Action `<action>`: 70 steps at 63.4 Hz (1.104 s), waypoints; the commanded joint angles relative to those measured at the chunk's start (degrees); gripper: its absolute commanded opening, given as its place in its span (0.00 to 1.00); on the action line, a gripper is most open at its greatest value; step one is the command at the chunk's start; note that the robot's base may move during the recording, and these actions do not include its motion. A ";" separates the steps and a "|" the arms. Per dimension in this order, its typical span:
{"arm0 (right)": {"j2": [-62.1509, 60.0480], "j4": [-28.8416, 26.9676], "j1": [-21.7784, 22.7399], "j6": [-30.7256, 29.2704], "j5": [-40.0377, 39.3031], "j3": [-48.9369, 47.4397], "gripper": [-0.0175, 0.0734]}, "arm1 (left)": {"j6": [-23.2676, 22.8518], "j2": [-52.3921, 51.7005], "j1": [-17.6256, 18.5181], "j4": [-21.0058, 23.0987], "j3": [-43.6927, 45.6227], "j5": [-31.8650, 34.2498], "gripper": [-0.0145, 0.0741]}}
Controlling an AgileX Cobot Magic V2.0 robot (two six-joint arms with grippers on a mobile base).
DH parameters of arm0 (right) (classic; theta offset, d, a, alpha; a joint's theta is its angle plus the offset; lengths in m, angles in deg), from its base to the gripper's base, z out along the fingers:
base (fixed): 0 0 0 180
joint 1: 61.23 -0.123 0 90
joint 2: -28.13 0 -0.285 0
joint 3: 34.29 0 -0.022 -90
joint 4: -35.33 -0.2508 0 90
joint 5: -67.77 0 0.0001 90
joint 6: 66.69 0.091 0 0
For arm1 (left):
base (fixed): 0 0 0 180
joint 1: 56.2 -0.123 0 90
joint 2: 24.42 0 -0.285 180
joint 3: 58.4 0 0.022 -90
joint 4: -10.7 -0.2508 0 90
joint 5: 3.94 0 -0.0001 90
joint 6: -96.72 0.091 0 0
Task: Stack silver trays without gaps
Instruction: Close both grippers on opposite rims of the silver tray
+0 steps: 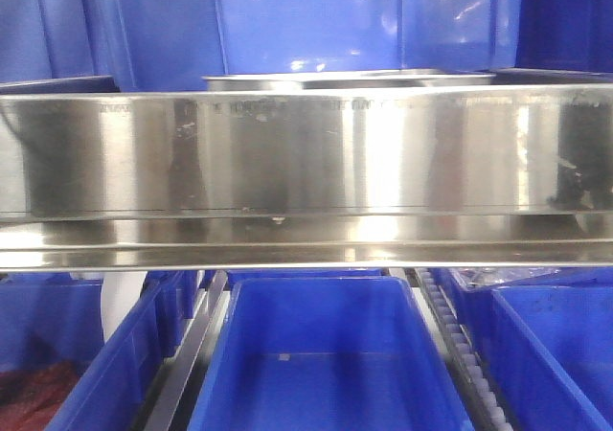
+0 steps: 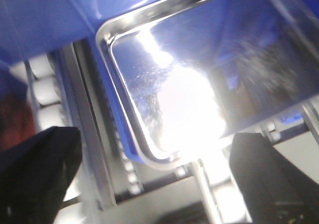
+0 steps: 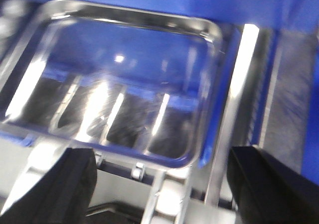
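Silver tray point(image 2: 199, 59) dead ahead of the left hand point(image 2: 154, 149): two dark fingers point(image 2: 40, 174) stand wide apart with nothing between them, tips just short of the tray's near rim. Hard glare blazes off the tray floor. A strip of blue bin point(image 2: 123, 139) shows under its rim, with a white roller track point(image 2: 45, 92) alongside.

Over to the right hand point(image 3: 159, 157): fingers point(image 3: 274, 184) spread here too, gripping nothing, and a silver tray point(image 3: 119, 79) lies just beyond them, its rounded corner over a blue edge. Same tray or a second one? Cannot tell.

From the front, the steel shelf rail point(image 1: 306, 153) fills the frame. A tray rim point(image 1: 350, 77) peeks above it, and blue bins point(image 1: 326, 354) sit below.
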 commanded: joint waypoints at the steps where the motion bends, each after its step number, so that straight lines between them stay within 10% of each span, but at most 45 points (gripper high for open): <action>1: 1.13 2.99 0.08 3.89 -0.10 -4.44 0.88 | -4.86 0.34 -1.11 -0.56 3.37 1.03 0.73; 25: 10.36 4.10 -0.03 4.42 -2.35 -7.29 0.88 | -7.06 6.85 -6.98 3.41 3.37 4.11 0.73; 70: 18.63 5.18 0.01 1.40 -2.74 -7.29 0.87 | -6.90 12.70 -7.26 6.26 3.37 4.02 0.73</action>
